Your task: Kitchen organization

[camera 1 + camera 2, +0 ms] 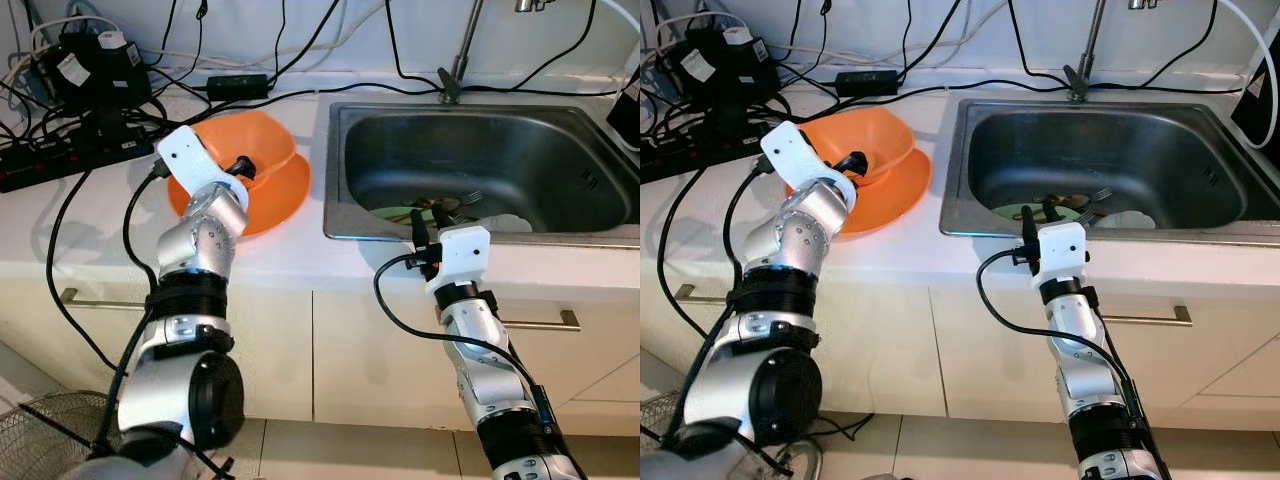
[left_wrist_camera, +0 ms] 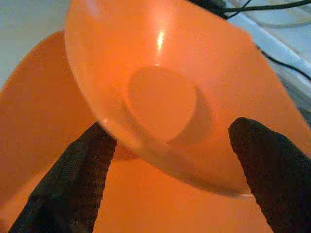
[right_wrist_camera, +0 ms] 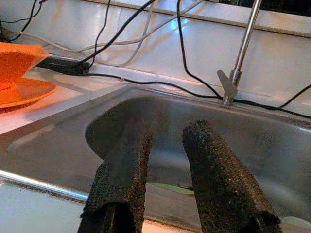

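An orange bowl (image 1: 250, 140) rests tilted on an orange plate (image 1: 278, 200) on the white counter, left of the sink (image 1: 480, 150). My left gripper (image 1: 243, 165) is open at the bowl's near rim; in the left wrist view its black fingers (image 2: 95, 150) stand on either side of the bowl (image 2: 160, 97), above the plate (image 2: 34, 111). My right gripper (image 1: 420, 232) is open and holds nothing, at the sink's front edge, pointing over the basin (image 3: 272, 145). In the sink lie a green plate (image 1: 398, 212), a fork (image 1: 466, 198) and a white dish (image 1: 508, 223).
A black power strip (image 1: 50, 165), adapters and several cables crowd the counter's back left. The faucet (image 1: 462, 45) rises behind the sink. Cabinet doors with a bar handle (image 1: 545, 320) lie below the counter. A wire basket (image 1: 40, 430) stands on the floor at lower left.
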Motion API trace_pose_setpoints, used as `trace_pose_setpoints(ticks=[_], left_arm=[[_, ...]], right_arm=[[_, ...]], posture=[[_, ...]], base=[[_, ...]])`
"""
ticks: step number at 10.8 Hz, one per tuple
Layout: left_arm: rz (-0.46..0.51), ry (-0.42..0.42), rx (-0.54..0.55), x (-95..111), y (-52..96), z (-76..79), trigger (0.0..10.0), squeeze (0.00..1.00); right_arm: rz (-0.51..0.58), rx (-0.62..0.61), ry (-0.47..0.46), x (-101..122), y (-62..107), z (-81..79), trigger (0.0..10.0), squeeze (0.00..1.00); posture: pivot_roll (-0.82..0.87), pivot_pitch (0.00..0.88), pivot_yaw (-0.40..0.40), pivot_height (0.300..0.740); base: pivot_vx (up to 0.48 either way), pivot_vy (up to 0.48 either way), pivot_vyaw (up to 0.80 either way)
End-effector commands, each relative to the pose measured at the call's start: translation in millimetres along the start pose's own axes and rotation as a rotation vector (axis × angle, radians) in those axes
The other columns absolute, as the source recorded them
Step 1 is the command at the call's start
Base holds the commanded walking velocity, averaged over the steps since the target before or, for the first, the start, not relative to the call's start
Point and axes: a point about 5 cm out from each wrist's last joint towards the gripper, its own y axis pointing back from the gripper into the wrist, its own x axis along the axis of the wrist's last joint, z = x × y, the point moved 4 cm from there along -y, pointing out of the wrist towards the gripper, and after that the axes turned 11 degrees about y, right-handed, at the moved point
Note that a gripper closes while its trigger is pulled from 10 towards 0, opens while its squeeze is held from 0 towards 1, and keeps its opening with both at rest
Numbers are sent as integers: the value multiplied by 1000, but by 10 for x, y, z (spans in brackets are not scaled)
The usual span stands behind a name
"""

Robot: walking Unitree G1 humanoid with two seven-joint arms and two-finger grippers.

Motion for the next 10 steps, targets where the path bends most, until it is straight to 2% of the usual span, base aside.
trace_pose_setpoints(ticks=[1, 2, 10], left_arm=[[19, -8, -9, 62, -12, 48, 8392, 0], [27, -5, -2, 67, -25, 27, 0, 0], [38, -12, 27, 6, -44, -105, 0, 0]], right_arm=[[-80, 16, 0, -168, 45, -44, 10000, 0], [-79, 16, 0, -166, 44, -45, 10000, 0], [-75, 26, 1, -156, 24, -65, 10000, 0]], posture=[[42, 0, 63, 740], [43, 0, 62, 740], [39, 0, 63, 740]], base=[[0, 0, 0], [0, 0, 0], [0, 0, 0]])
